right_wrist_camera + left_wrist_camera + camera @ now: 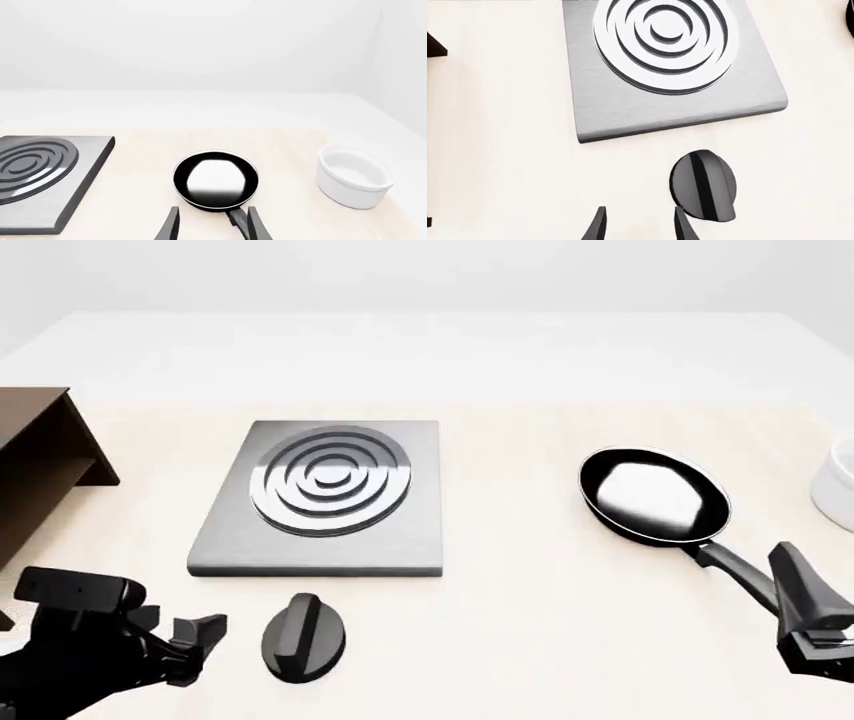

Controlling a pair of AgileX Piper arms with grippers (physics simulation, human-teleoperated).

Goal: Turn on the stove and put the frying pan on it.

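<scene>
Pan (654, 494) flat on table (534, 370) at 3 o'clock of stove (324, 497), well apart. Knob (304, 636) at stove's 6. Left gripper (639, 226) fingers apart beside knob. Right gripper (212, 225) fingers apart, straddling handle (235, 218).

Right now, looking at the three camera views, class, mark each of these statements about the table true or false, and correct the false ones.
1. The small round black frying pan sits on the stove's round silver burner. False: it rests on the table, to the right of the flat grey metal stove.
2. The black oval knob lies apart from the stove, on its near side. True.
3. The right gripper has its fingers either side of the pan's handle. True.
4. The left gripper is clamped on the knob. False: its fingers are open beside it.
5. A white cup stands right of the pan. True.
</scene>
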